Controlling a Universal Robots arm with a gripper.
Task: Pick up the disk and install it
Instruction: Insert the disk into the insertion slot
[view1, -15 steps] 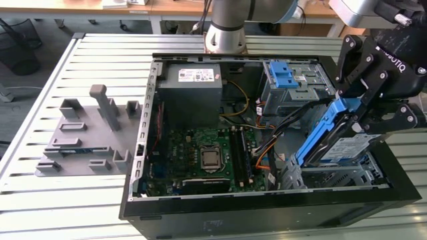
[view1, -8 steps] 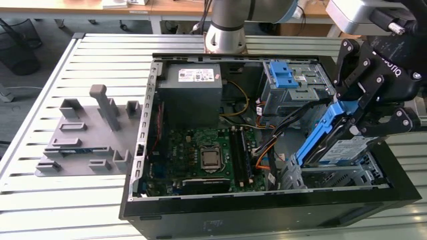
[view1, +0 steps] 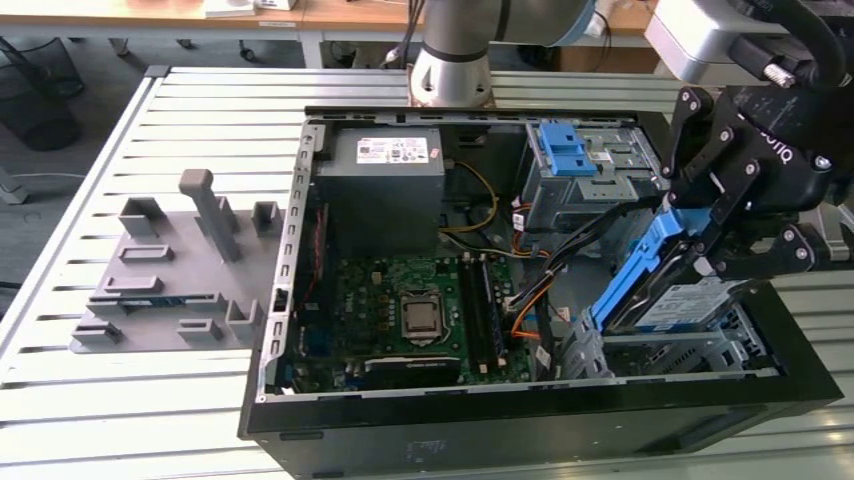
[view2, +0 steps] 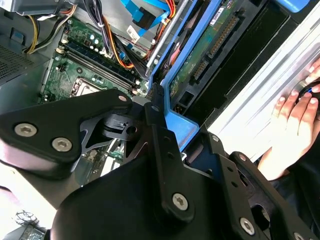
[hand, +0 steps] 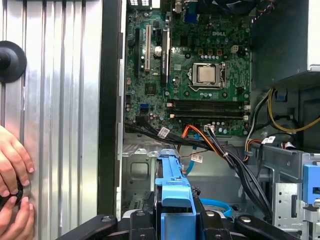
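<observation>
Counted: one flat rectangular silver disk (view1: 683, 300) with a white-and-blue label and a blue plastic carrier frame; one black link-armed pincer (view1: 727, 255); one open black computer tower case (view1: 534, 432); one green motherboard (view1: 387, 310); one grey power supply box (view1: 387, 185); one bare grey metal drive cage (view1: 667, 352); one grey moulded fixture tray (view1: 167, 275); one slatted metal counter (view1: 200, 100); two hands of a person.

Of the disk: standing on edge and steeply tilted, long axis rising from a low end near the top of the drive cage up toward the exterior view's right, label face turned to that same side. In the second wrist view, green circuit-board underside (view2: 207, 50) showing beside the blue frame.

Relative to the pincer: gripped at the raised end, pincer (hand: 172, 222) closed on the blue carrier (hand: 172, 192), one black finger (hand: 145, 215) on each side of it, body of the disk hanging below, over the case corner at the exterior view's right.

On the counter beside the case wall, both hands (hand: 12, 162) together in the first wrist view. Fixture tray well apart, at the exterior view's left.
</observation>
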